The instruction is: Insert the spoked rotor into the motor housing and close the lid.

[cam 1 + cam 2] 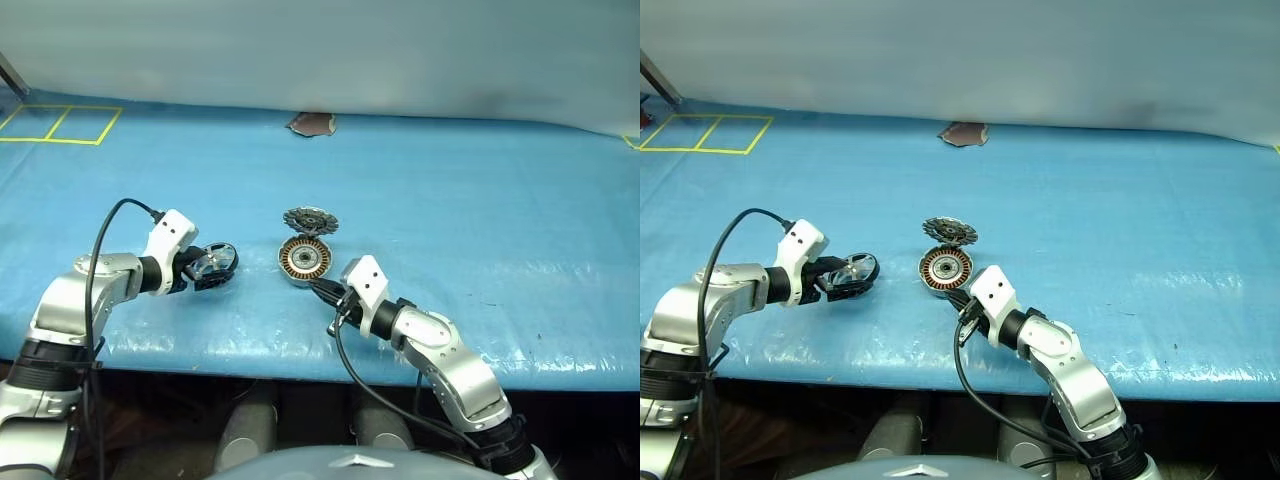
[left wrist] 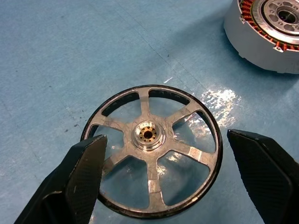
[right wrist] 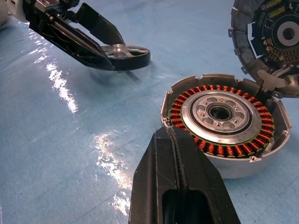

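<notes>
Spoked rotor flat on the blue worktop, left of the motor housing, no readable writing anywhere.
Left gripper angles down over the rotor, fingers spread wide on either side, not pinching it. Right gripper has fingers pressed together, empty, tips right at the housing rim; lid stands flipped open behind it.

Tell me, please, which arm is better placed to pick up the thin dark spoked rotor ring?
The left. Its open fingers straddle the thin dark spoked rotor ring lying on the blue table cover, while the right gripper is shut beside the round silver motor housing.
</notes>
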Available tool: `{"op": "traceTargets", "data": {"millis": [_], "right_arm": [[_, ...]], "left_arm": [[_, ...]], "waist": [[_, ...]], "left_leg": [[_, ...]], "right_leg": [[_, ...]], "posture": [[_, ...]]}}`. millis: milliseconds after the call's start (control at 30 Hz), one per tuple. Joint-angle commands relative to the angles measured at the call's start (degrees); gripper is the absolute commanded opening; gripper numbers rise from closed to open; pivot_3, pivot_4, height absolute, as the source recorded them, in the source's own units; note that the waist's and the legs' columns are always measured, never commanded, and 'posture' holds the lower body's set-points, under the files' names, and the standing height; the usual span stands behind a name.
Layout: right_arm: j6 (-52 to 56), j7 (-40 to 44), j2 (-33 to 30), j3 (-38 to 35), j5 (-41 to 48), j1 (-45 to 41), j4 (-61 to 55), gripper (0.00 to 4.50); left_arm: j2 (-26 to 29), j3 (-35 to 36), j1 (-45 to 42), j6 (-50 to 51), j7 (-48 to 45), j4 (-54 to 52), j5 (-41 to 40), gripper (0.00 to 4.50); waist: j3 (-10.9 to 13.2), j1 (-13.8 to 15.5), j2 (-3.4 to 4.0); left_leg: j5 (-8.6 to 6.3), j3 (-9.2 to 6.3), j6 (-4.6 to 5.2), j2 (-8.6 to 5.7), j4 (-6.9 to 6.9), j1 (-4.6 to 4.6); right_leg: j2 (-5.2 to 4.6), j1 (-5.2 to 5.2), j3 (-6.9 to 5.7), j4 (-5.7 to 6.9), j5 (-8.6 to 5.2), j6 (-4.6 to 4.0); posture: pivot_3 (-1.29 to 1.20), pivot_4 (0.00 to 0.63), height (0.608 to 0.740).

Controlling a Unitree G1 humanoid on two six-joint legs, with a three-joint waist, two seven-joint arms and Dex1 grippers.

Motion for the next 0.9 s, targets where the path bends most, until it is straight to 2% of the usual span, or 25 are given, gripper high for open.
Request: {"op": "traceTargets", "data": {"millis": [33,100,233,700,833,900], "right_arm": [[-0.2,-0.2,0.0,-0.4,0.8,-0.2,-2.9,0.01],[-0.1,-0.3,-0.1,-0.4,0.8,-0.2,-2.9,0.01],[0.0,-0.7,-0.1,-0.5,0.8,-0.3,-2.8,0.0],[-0.2,-1.6,-0.2,-0.6,0.6,-0.4,-2.5,0.0],[-0.1,-1.6,-0.4,-0.7,0.7,-0.3,-2.6,0.0],[0.0,-1.6,-0.6,-0.9,0.7,-0.2,-2.6,0.0]], "left_arm": [[-0.4,-1.2,-0.1,0.3,0.2,1.0,1.0,4.5],[-0.4,-1.8,-0.1,0.4,0.5,1.4,1.4,4.5],[-0.6,-2.4,0.5,0.5,0.4,2.1,2.0,3.8],[-1.9,-2.2,0.9,-0.6,-0.6,2.4,2.3,3.8],[-2.5,0.3,0.9,-0.6,-1.5,1.8,-0.1,3.8],[-3.6,3.8,0.9,-0.7,-3.6,0.7,-4.0,3.8]], "waist": [[0.0,0.0,0.0],[0.0,0.0,-0.01],[0.0,0.0,0.03],[-0.1,0.1,0.08],[-0.1,0.1,0.07],[-0.1,0.2,0.07]], "left_leg": [[0.01,0.0,0.01,0.0,0.0,0.0],[0.01,0.0,0.02,0.0,0.0,0.01],[0.01,0.01,0.01,0.0,0.0,0.07],[-0.01,0.01,-0.02,0.01,0.01,0.13],[0.0,0.01,-0.01,0.0,0.01,0.13],[0.01,0.01,0.0,0.0,0.01,0.11]], "right_leg": [[0.0,0.0,0.0,0.0,0.0,0.0],[0.0,0.01,0.0,0.0,0.0,0.0],[0.0,0.04,0.01,0.01,0.0,0.0],[-0.01,0.11,0.01,0.02,0.0,0.0],[-0.03,0.11,0.01,0.02,0.0,0.0],[-0.03,0.1,0.0,0.01,0.0,0.0]], "posture": [[0.0,0.15,0.74],[0.0,0.15,0.74],[0.0,0.15,0.74],[0.0,0.15,0.74],[0.0,0.15,0.74],[0.0,0.15,0.74]]}}
